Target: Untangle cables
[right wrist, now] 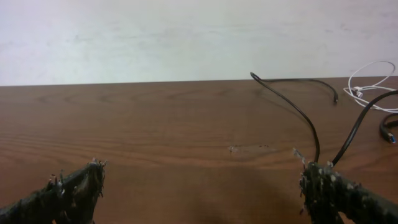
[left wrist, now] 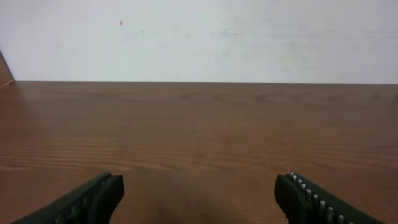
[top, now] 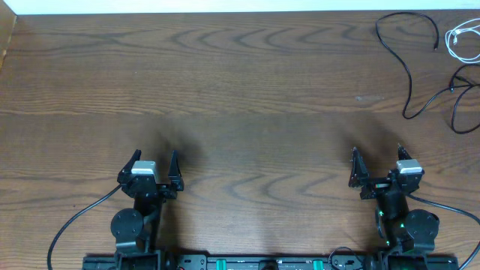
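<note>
The dark brown wood-grain desk [top: 240,90] is broad and mostly bare; its far right corner carries a thin black cable [top: 409,82], looped and trailing toward the near side; a second thin black cable [top: 454,112] curves just beside it at the right edge; a thin white coiled cable [top: 459,39] lies behind them.

A brown wood-grain counter [top: 240,90] fills the overhead view, its grain running in long wavy bands. Behind its far edge stands a plain off-white wall [left wrist: 249,43], marked by one tiny red speck [left wrist: 121,23]. The light is soft and even. A faint pale scuff [right wrist: 249,148] shows on the counter's right part.
</note>
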Available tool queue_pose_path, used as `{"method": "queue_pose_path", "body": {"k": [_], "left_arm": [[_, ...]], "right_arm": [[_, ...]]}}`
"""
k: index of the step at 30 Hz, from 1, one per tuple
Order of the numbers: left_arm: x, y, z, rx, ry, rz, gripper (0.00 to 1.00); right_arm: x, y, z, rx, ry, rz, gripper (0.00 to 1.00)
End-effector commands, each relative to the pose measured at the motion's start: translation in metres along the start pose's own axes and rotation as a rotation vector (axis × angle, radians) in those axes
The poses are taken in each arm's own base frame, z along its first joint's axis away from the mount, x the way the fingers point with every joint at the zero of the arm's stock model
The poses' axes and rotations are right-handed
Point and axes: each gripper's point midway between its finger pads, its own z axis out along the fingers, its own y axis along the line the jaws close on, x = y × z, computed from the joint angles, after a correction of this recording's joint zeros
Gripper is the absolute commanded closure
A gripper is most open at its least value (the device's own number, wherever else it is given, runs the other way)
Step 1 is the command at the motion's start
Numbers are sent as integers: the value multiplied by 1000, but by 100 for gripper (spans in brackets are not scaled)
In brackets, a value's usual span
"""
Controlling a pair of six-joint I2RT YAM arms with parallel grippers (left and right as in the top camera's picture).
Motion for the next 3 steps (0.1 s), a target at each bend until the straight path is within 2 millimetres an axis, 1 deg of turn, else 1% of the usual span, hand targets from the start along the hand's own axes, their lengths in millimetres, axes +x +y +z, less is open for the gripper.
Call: {"method": "queue_pose_path", "body": {"k": [1, 3], "left_arm": [[16, -2, 1, 10, 48, -13, 16], [16, -2, 1, 10, 48, -13, 16]], "right_arm": [[0, 0, 0, -3, -2, 11, 1], [0, 0, 0, -4, -2, 11, 1]]}}
